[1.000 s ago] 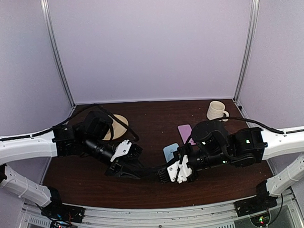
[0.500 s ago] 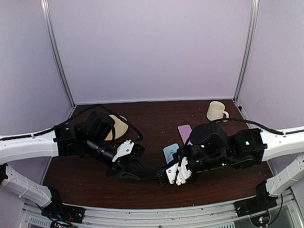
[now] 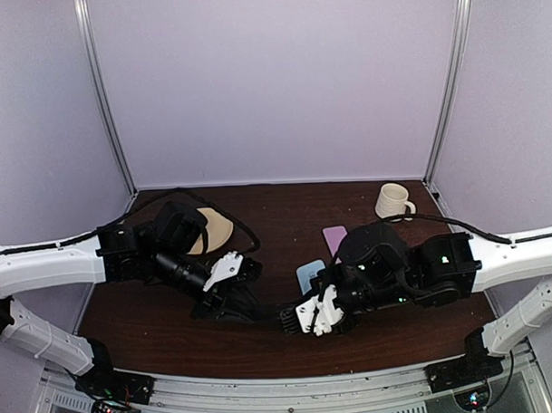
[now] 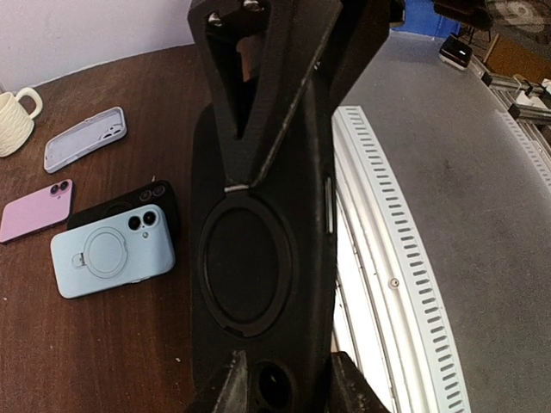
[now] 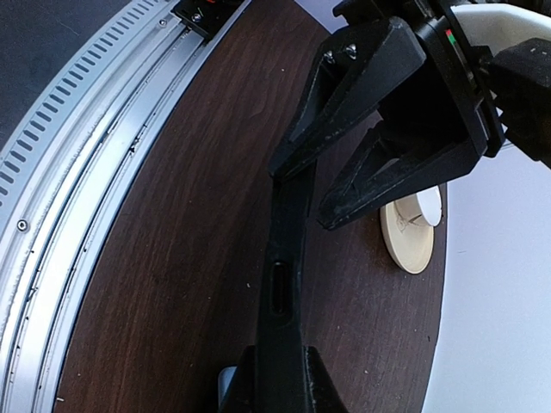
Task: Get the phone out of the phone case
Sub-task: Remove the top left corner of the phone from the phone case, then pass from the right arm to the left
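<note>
Plainly, the phone case (image 4: pixel 245 275) is black, ring-backed.

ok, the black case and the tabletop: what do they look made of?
The black case: matte soft plastic or silicone by the look, no glare, moulded ring on its back; can't tell which. The tabletop: dark brown wood or wood-look laminate, visible grain, faint sheen.

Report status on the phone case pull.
Left gripper partly open, right gripper shut on black phone case, opposite ends. Case held above the table, phone not visibly out. Nothing in the way.
</note>
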`<action>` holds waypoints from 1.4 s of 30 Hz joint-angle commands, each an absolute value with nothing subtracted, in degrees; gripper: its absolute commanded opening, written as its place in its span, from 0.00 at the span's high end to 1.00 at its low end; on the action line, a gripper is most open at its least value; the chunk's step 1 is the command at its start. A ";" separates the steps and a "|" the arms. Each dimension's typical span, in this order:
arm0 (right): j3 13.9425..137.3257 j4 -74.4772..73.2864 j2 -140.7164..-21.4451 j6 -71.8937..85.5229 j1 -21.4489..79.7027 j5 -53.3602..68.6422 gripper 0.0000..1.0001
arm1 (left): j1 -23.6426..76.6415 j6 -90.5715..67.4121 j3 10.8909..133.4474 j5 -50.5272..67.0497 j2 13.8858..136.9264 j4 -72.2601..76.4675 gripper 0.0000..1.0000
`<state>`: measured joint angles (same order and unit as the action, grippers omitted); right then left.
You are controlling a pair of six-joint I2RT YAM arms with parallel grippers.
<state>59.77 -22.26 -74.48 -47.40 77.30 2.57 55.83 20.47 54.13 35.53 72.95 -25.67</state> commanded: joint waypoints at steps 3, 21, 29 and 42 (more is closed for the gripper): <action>62.46 -23.00 -74.68 -48.58 83.42 19.35 1.00 | 51.32 24.57 57.03 25.98 71.58 -19.79 0.64; 57.94 -10.11 -74.25 -47.01 82.07 -1.79 1.00 | 51.24 31.47 53.61 22.71 64.24 -19.65 0.50; 53.86 -4.26 -70.55 -43.49 79.35 -8.26 1.00 | 50.16 32.51 47.38 13.71 54.94 -8.62 0.45; 51.05 2.59 -65.75 -37.35 75.67 -12.36 1.00 | 47.44 31.59 45.48 23.00 48.49 -6.81 0.55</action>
<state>51.18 -5.65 -68.86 -40.56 76.71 -9.54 48.03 31.70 46.17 17.91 49.56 -9.15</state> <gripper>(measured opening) 0.082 0.473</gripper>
